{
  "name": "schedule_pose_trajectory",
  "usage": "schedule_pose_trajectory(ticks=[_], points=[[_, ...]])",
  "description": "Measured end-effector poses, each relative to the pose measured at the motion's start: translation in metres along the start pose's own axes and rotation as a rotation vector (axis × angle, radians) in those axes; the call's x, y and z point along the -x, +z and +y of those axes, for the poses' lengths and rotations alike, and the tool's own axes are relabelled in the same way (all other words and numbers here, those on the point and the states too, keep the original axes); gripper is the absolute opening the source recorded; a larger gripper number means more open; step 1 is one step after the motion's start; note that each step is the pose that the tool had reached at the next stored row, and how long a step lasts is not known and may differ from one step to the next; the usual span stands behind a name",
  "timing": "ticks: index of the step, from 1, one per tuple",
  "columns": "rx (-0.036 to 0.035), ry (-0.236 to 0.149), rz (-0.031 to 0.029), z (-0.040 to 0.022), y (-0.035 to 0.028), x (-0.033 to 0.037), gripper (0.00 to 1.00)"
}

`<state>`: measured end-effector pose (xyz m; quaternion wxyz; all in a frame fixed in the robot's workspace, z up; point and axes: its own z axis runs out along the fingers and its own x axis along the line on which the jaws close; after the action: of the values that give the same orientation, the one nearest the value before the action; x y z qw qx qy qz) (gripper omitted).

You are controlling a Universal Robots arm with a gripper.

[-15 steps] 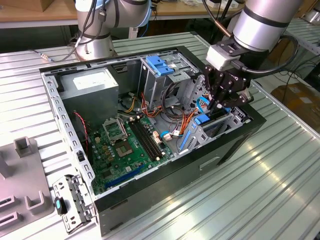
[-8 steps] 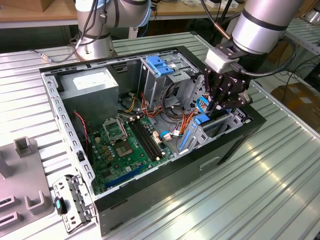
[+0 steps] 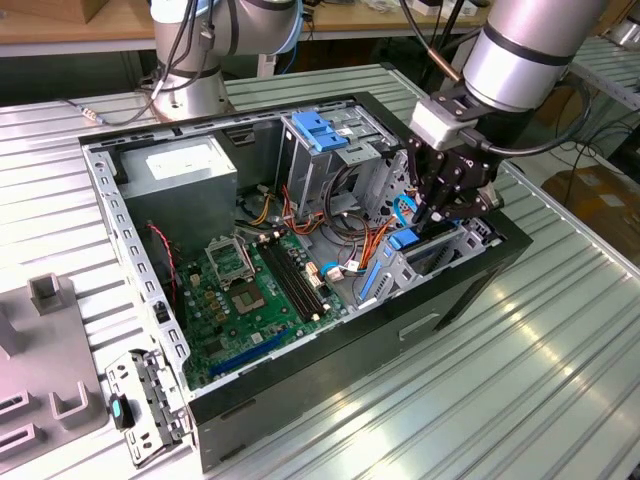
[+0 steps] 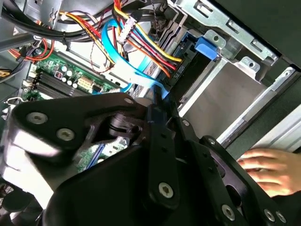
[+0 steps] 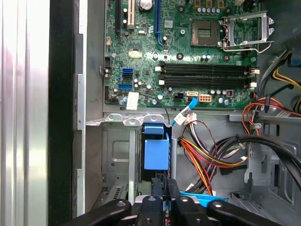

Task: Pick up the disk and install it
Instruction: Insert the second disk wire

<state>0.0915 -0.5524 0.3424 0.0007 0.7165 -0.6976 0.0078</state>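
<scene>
The hand [image 3: 432, 215] reaches down into the open case [image 3: 330, 345] on the bench [image 3: 520, 370], its fingers [image 5: 161, 190] nearly closed on the blue edge of the disk [image 5: 156, 151]. The disk stands on edge in the drive bay [image 5: 117, 155], long axis pointing down into it. No writing is legible.

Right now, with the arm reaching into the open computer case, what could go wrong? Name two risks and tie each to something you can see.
1. The gripper sits at the top of the drive bay, right beside a loose wire bundle and a blue flat cable. Any move there could snag a wire or pull a connector loose.
2. A person's hand lies close to the arm in the second wrist view. It could be struck or pinched if the arm swings that way.
</scene>
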Motion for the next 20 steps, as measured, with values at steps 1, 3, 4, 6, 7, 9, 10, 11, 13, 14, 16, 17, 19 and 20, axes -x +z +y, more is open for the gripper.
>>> schedule_pose_trajectory(ticks=[1, 3, 4, 6, 7, 9, 10, 11, 13, 14, 16, 17, 19, 20], points=[[0.0, 0.0, 0.0003, 0.0, -0.0034, 0.0, 0.17], [0.0001, 0.0, 0.0009, -0.0001, -0.0146, -0.0001, 0.24], [0.0001, 0.0, 0.001, -0.0001, -0.0171, -0.0002, 0.24], [0.0001, 0.0, 0.001, -0.0001, -0.0172, -0.0002, 0.24], [0.0001, 0.0, 0.001, -0.0001, -0.0172, -0.0002, 0.24], [0.0001, 0.0, 0.0013, -0.0001, -0.0173, -0.0002, 0.11], [0.0001, 0.0, 0.0012, -0.0001, -0.0173, -0.0002, 0.11], [0.0001, 0.0, 0.0013, -0.0001, -0.0173, -0.0002, 0.11], [0.0001, 0.0, 0.0013, -0.0001, -0.0173, -0.0002, 0.11], [0.0001, 0.0, 0.0013, -0.0001, -0.0173, -0.0002, 0.11], [0.0001, 0.0, 0.0014, -0.0001, -0.0174, -0.0002, 0.11], [0.0001, 0.0, 0.0012, -0.0001, -0.0173, -0.0002, 0.11], [0.0001, 0.0, 0.0013, -0.0001, -0.0173, -0.0002, 0.11], [0.0001, 0.0, 0.0013, -0.0001, -0.0173, -0.0002, 0.11]])
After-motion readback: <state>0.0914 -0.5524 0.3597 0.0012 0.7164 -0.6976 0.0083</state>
